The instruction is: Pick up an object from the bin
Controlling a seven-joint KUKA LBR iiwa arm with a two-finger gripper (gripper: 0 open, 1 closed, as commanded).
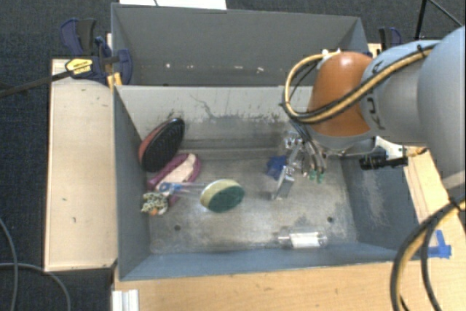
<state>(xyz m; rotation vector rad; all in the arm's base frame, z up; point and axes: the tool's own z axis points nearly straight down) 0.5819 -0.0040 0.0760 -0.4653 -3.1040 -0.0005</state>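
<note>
Grey bin (240, 36), jaws beside small blue thing (274, 168), open or closed cannot tell, green disc (223, 196) left, white tube (301, 239) nearer front.

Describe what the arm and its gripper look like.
The arm is a thick, rounded, light grey tube. At its wrist sits a smooth orange dome-shaped cover, with a bundle of beige and black cables looping round it. Under the cover is the small silvery metal gripper, with a few green bits at its side.
</note>
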